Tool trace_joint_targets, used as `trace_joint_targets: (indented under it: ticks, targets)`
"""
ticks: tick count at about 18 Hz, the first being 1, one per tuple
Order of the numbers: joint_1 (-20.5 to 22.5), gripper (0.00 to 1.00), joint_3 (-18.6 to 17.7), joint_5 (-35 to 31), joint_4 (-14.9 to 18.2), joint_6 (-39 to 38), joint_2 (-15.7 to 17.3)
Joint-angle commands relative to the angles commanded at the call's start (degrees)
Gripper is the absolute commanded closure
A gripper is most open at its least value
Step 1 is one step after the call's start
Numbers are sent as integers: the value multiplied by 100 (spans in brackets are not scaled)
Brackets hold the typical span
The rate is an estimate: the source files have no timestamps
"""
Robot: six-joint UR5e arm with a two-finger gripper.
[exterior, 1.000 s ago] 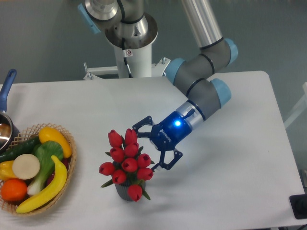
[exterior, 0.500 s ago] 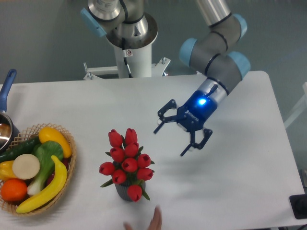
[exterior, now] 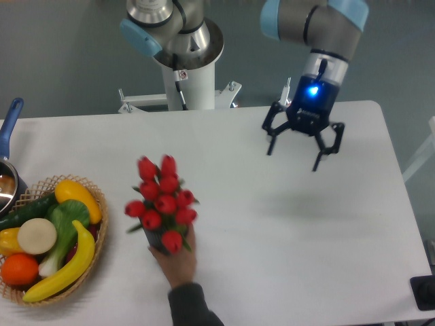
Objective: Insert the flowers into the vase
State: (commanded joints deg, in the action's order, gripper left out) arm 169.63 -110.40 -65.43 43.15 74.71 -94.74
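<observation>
Two-finger tool [exterior: 303, 144] spread open, empty, still moving high at 1 o'clock, well apart from the work. Bunch of red tulip buds [exterior: 158, 201] seated in small dark grey vase [exterior: 155, 239] mid-bench, human hand [exterior: 177, 257] gripping vase from 6 o'clock, probably to reposition it.

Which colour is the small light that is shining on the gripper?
Blue. It glows on the body just above the open black two-finger gripper, shown clearly in the fixed camera view.
</observation>
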Motion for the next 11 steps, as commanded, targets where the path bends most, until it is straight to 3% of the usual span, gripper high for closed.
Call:
trace_joint_targets:
  ticks: [6, 9, 11]
  targets:
    - [87, 0, 458, -1049, 430, 0, -466]
    - [193, 0, 397, -1612, 448, 52, -607]
    - [167, 0, 623, -1648, 431, 97, -843]
